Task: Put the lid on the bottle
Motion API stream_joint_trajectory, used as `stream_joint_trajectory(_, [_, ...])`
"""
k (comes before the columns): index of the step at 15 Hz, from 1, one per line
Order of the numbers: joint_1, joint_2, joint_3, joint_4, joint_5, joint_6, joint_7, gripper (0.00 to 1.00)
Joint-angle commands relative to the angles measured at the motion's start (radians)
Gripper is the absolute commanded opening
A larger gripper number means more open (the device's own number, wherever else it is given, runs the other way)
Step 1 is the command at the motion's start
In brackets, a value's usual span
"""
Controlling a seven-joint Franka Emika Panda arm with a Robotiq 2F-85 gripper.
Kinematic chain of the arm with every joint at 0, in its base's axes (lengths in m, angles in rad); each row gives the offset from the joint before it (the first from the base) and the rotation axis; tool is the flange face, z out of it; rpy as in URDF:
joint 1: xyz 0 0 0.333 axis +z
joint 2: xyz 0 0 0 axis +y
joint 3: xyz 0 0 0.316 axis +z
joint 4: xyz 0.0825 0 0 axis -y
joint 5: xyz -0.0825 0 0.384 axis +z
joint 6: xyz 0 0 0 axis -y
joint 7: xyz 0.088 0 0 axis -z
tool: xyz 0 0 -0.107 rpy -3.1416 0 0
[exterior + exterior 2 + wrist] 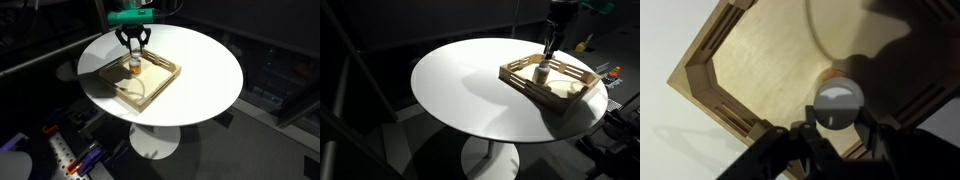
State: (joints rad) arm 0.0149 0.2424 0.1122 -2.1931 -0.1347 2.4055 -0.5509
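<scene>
A wooden tray sits on a round white table in both exterior views. The small bottle stands upright inside it, amber low down, and also shows in an exterior view. My gripper hangs straight above the bottle. In the wrist view the gripper has a finger on each side of the round white lid and is shut on it. The lid covers the bottle from above. Only an amber sliver of the bottle shows. I cannot tell whether the lid touches the bottle.
The white table stands on a pedestal, with dark floor and clutter around it. The tray's raised rim surrounds the bottle. A thin curved shadow falls on the tray floor. A yellow object sits beyond the table.
</scene>
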Motion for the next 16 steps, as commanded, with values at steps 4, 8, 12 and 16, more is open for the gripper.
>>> stream_joint_trajectory(4, [-0.004,0.026,0.017,0.024,0.016,0.018,-0.029,0.19])
stream_joint_trajectory(8, [-0.005,0.03,0.022,0.025,0.017,0.018,-0.03,0.19])
stream_joint_trajectory(12, [-0.005,0.034,0.024,0.027,0.018,0.015,-0.03,0.19])
stream_joint_trajectory(16, [-0.005,0.039,0.024,0.029,0.016,0.013,-0.027,0.19])
